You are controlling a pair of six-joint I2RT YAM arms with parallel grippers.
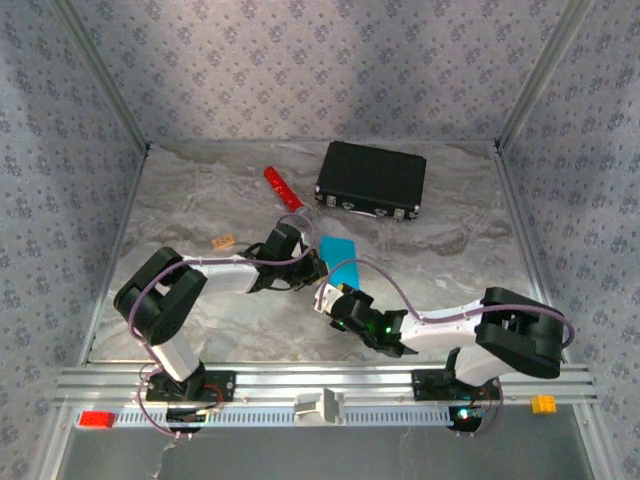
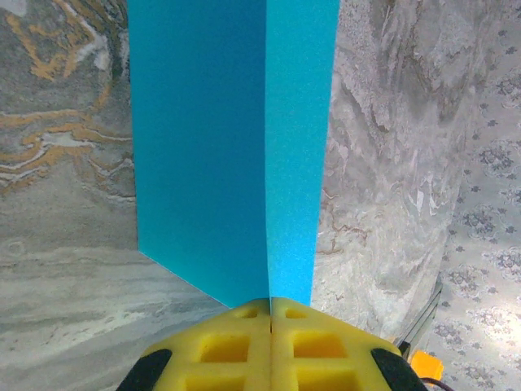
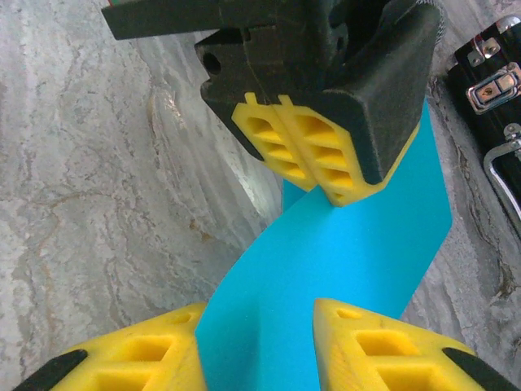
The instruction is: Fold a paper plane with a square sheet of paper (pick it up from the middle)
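Note:
The square sheet of paper [image 1: 338, 252] is bright cyan and hangs just above the marble table, bent along one lengthwise crease [image 2: 267, 163]. My left gripper [image 2: 270, 301] is shut on its edge at the crease, with the yellow pads pressed together. In the right wrist view that same left gripper [image 3: 326, 191] pinches the far part of the sheet [image 3: 350, 244]. My right gripper [image 3: 260, 314] stands open, its two yellow fingers on either side of the sheet's near end. From above, the right gripper [image 1: 335, 300] sits just below the paper. The paper plane is not folded yet.
A black case [image 1: 371, 180] lies at the back right, its latches showing at the right wrist view's edge [image 3: 496, 81]. A red cylinder [image 1: 282, 187] lies to its left and a small tan block [image 1: 223, 241] beside the left arm. Patterned walls enclose the table.

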